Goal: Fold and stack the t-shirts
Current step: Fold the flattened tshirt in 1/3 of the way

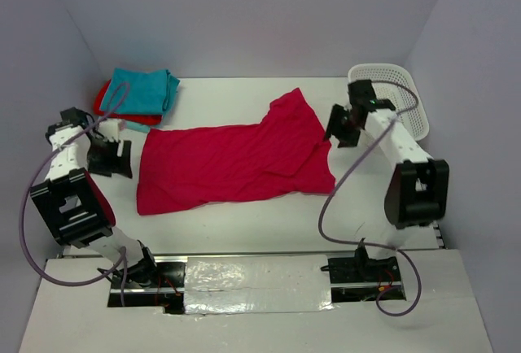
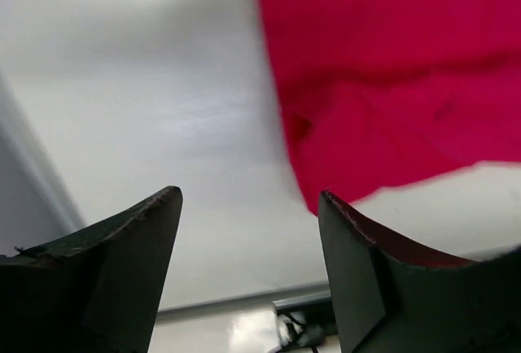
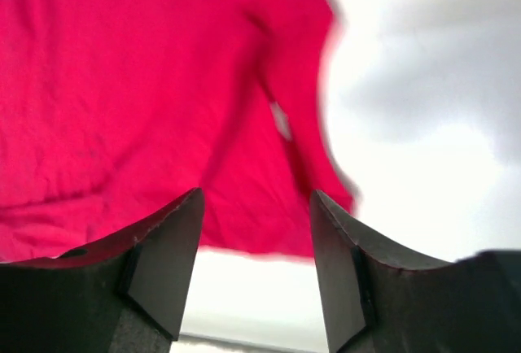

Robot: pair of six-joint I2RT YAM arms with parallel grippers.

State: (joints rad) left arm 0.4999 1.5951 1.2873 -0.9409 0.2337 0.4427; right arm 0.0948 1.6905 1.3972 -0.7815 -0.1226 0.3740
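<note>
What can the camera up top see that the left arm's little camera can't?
Only the top view shows the folded teal t-shirt at the far left, the white basket and the right gripper. Only the left wrist view shows the left gripper up close, open with nothing between its fingers. Both show the big red t-shirt lying on the white table.

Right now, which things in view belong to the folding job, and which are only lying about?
Belong to the job:
- red t-shirt, spread out in the middle
- teal t-shirt, folded, far left
- second red shirt, under the teal one

Only lying about:
- white mesh basket, far right corner
- shiny strip between the arm bases
</note>
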